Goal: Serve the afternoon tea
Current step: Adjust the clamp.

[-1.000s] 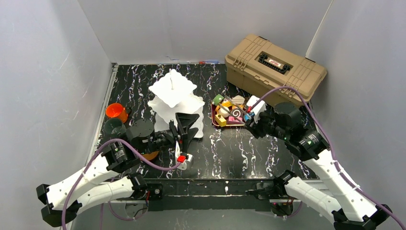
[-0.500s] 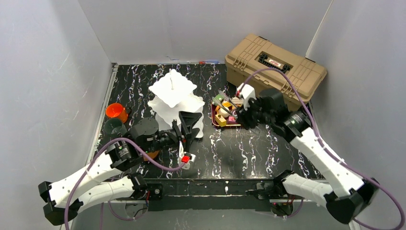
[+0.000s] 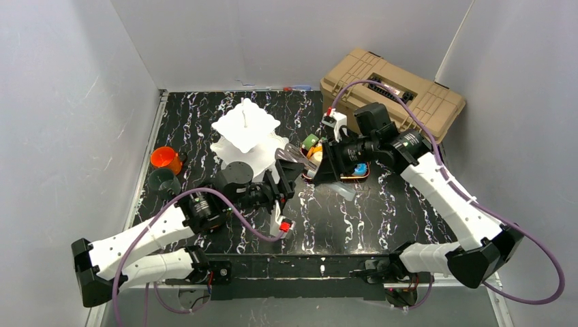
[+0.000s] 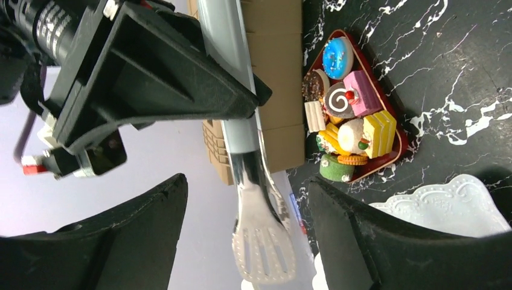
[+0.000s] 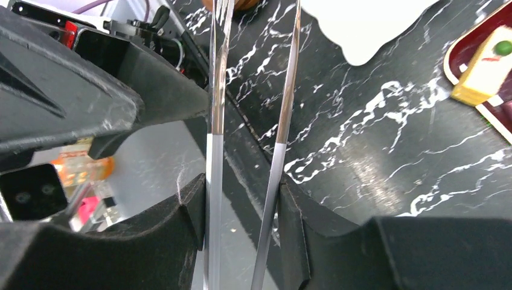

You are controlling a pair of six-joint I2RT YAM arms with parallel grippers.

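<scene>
1. At mid-table, the right gripper (image 5: 241,205) clasps the metal tongs (image 5: 214,90) by their grey arms.
2. The left gripper (image 4: 244,199) gapes, fingers (image 4: 139,241) flanking the tong tip.
3. Toy pastries (image 4: 353,115) fill the red tray (image 4: 395,158) near the white tiered stand (image 3: 244,133).

Desk (image 3: 371,219) centre: metal tongs (image 4: 264,257), clamped in the right hand (image 5: 241,205), slant across; their tips end just beside the spread-fingered left hand (image 3: 286,172).
10 o'clock: three-tier stand (image 3: 244,129) blocks.
9 o'clock edge: orange cup (image 3: 163,157) and dark cup (image 3: 163,182), close together.
1 o'clock: toolbox (image 3: 402,102) fills the corner, pastry tray (image 4: 403,145) before it.
5 o'clock: bare marble, free passage.
11 o'clock: bare strip behind the stand.
</scene>
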